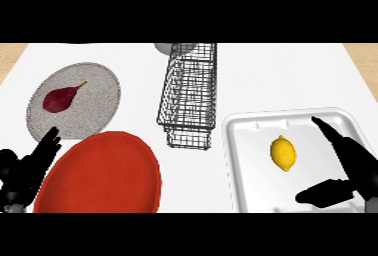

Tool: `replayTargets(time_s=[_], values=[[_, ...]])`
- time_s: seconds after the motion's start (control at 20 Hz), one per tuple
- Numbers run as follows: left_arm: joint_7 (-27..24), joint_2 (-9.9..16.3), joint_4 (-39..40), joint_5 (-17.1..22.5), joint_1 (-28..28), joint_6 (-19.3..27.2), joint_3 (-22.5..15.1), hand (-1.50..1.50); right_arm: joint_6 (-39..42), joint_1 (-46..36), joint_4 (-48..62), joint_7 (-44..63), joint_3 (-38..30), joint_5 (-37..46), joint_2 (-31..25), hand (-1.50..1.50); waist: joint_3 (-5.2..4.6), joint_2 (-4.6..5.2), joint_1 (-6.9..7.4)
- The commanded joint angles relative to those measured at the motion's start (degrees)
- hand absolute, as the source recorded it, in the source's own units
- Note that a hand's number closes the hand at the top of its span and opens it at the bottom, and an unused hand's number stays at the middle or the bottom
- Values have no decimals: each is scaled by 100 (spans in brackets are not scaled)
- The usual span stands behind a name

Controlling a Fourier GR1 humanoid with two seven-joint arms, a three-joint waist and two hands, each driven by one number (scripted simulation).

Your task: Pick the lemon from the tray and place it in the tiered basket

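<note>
My right hand (353, 167) spreads wide over the tray's (244, 165) three o'clock rim, to the right of one lemon (283, 153); bare tray surrounds it. One tiered basket (189, 95) at eleven o'clock.

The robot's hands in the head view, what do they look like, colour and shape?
Both are plain black. The right hand shows long, slim, tapering fingers and a thick rounded thumb. The left hand has the same black fingers. A small patch of grey forearm shows at each lower corner. No cables, markings or sleeves are visible.
</note>
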Motion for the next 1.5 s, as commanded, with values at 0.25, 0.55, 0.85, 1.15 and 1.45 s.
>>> replayTargets(time_s=[0.25,0.55,0.85,1.15,1.45], values=[[-94,-260,-131,-335,287,-311,319,0,79,389,407,-859,-172,403,470,-150,-9,6,11],[296,-246,-110,-429,-144,-477,724,0,356,438,466,-1286,-569,401,477,-150,-10,6,-8],[266,-454,230,-639,-272,-657,896,0,84,454,913,-1827,-453,923,824,-150,-10,9,-10],[359,-609,-295,-789,71,-903,980,0,30,-98,1564,-1854,-520,1164,1169,-150,-10,8,11],[573,-663,-214,-857,-165,-960,1172,0,-114,-256,2092,-2101,-623,1287,1345,-150,-10,9,9]])
